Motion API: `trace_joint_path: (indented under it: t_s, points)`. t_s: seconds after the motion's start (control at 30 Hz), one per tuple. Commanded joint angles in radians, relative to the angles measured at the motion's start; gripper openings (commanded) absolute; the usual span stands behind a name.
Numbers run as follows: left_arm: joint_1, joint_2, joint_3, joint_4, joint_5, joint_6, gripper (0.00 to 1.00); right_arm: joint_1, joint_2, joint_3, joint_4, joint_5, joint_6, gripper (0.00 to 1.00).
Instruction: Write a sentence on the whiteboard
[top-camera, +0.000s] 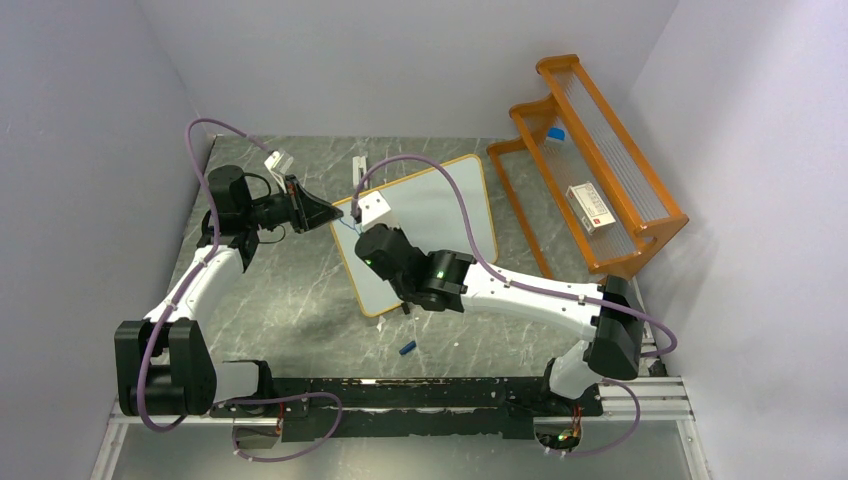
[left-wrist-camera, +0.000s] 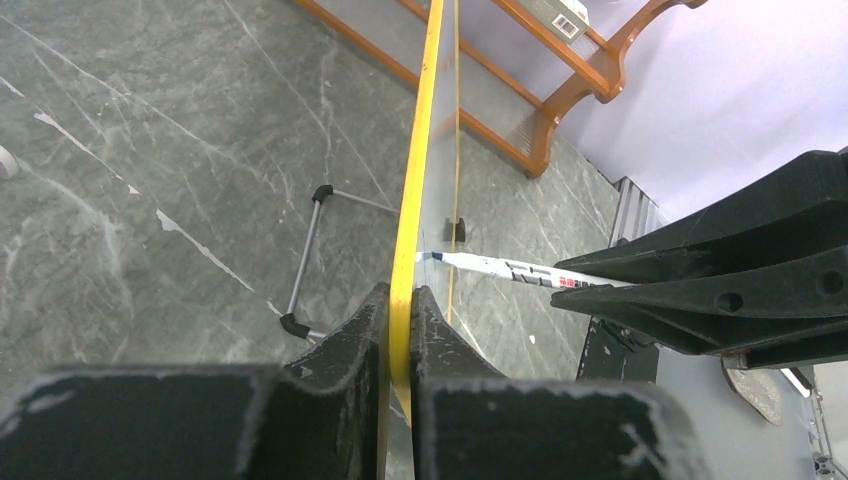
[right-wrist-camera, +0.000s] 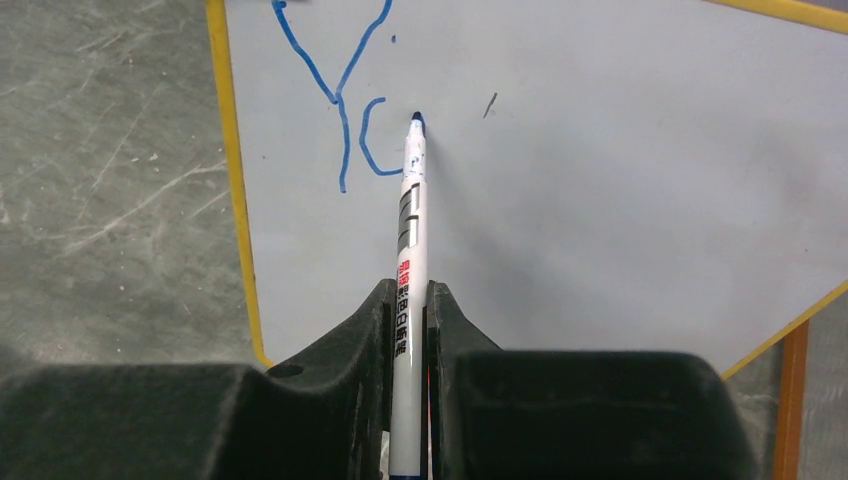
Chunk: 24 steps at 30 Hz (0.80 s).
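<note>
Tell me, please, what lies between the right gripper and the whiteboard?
A white marker, clamped in the right gripper, spans it, its blue tip at the whiteboard beside blue strokes; the right wrist view shows this.

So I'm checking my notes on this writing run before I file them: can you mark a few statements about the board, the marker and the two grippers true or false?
1. The right gripper is shut on a marker. True.
2. The whiteboard is blank. False: blue strokes sit near its framed edge, by the marker's tip.
3. The left gripper hangs open, clear of the board. False: it is shut on the board's yellow frame.
4. An orange rack stands to the right of the board in the top view. True.
</note>
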Motion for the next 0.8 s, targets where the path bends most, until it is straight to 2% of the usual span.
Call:
trace_joint_path:
  t_s: [0.0, 0.77]
  points:
    - [-0.022, 0.006, 0.001, 0.002, 0.018, 0.04, 0.05, -0.012, 0.023, 0.035, 0.038, -0.006, -0.014, 0.0]
    - [-0.021, 0.005, 0.005, -0.009, 0.013, 0.046, 0.05, -0.003, 0.011, 0.035, 0.013, -0.053, -0.02, 0.0]
